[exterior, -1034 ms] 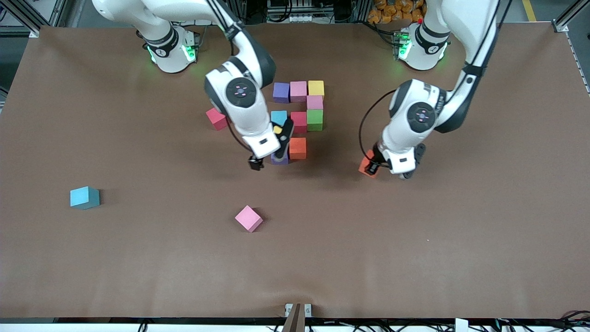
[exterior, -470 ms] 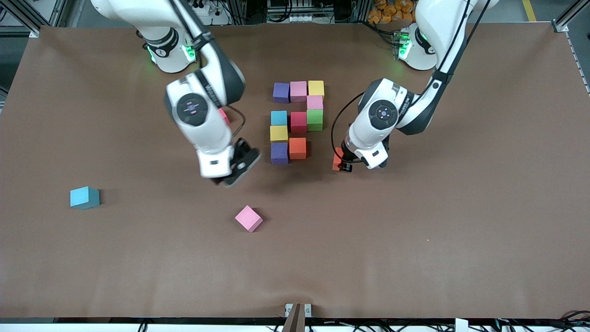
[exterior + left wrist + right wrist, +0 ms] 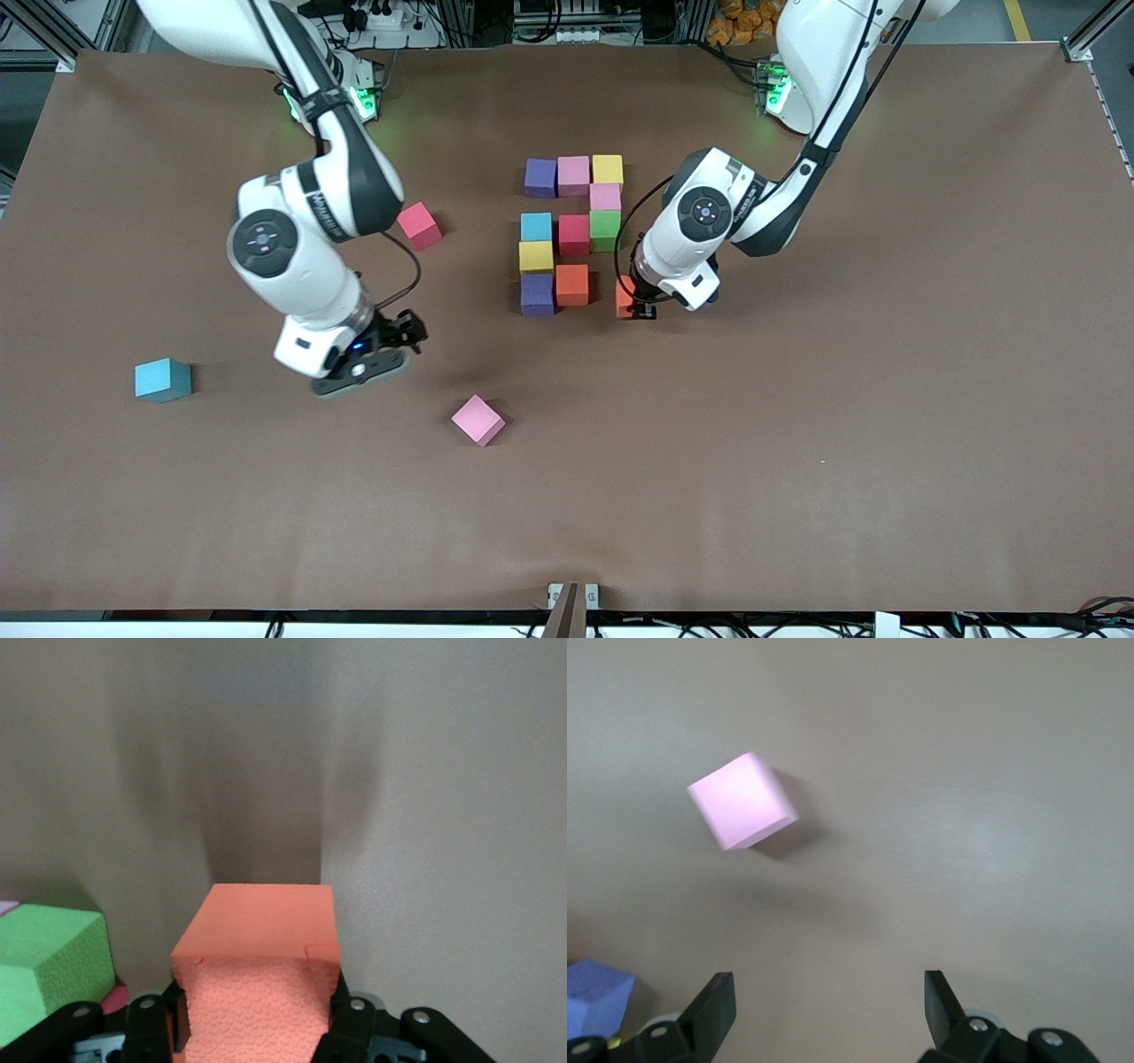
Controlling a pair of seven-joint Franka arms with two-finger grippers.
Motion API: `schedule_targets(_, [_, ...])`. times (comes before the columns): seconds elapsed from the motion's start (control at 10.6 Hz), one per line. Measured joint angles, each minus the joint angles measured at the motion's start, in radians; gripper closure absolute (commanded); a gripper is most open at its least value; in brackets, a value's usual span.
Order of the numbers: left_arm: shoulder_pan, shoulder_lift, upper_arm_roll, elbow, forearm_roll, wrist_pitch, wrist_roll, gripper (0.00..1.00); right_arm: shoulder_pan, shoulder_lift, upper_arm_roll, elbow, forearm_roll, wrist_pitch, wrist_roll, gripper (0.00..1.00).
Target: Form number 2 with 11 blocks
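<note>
Several blocks form a figure at mid-table: purple, pink and yellow in the farthest row, then pink, green, red, light blue, yellow, and purple with orange nearest the camera. My left gripper is shut on another orange block, low over the table beside the figure's orange one; the green block shows close by. My right gripper hangs open and empty over bare table, with a loose pink block ahead of it.
A red block lies loose toward the right arm's end of the figure. A light blue block sits far toward the right arm's end. A bluish block shows at the edge of the right wrist view.
The left gripper has carried the orange block in toward the figure. The right arm has swung away from the figure toward its own end of the table, uncovering the yellow and purple blocks.
</note>
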Motion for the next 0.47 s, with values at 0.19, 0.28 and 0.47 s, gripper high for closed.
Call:
schedule_targets(0.19, [-0.005,0.009,-0.009,0.0,0.0,0.019,-0.022,0.86,-0.035,0.015,0.0,0.09,-0.001,-0.146,0.046,0.07])
schedule_targets(0.28, [-0.013,0.018,-0.01,0.001,0.007,0.024,-0.031,0.86,-0.047,0.027,-0.001,0.136,-0.001,-0.205,0.057,0.07])
schedule_targets(0.47, [-0.028,0.041,-0.013,0.001,0.033,0.035,-0.035,0.86,-0.089,0.043,-0.002,0.177,-0.001,-0.244,0.066,0.07])
